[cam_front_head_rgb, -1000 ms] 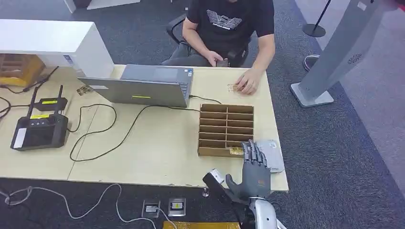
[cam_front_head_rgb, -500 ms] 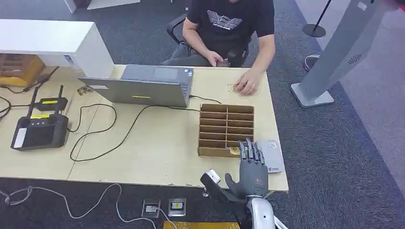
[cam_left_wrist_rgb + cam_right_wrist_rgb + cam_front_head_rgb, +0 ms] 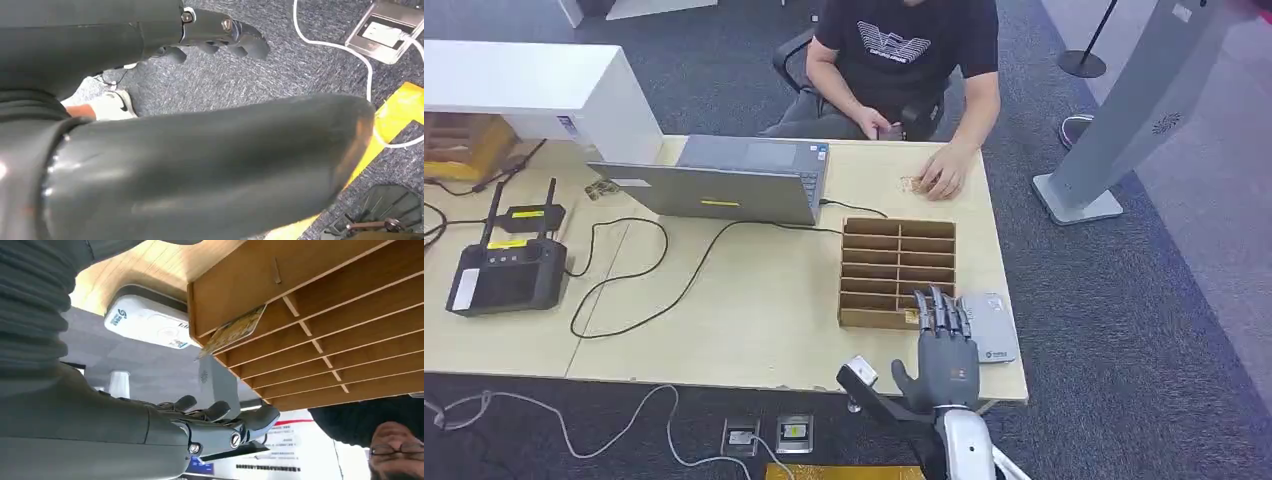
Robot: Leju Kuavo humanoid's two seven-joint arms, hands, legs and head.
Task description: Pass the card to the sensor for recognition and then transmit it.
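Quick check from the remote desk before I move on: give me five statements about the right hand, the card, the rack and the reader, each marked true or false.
1. The right hand already holds the card. False: the hand holds nothing; the card sits in the wooden rack.
2. The card pokes out of a slot at the rack's end nearest the robot. True.
3. The white card reader lies on the table beside the rack. True.
4. The laptop stands between the rack and the reader. False: it is on the rack's far left.
5. A person sits across the table. True.
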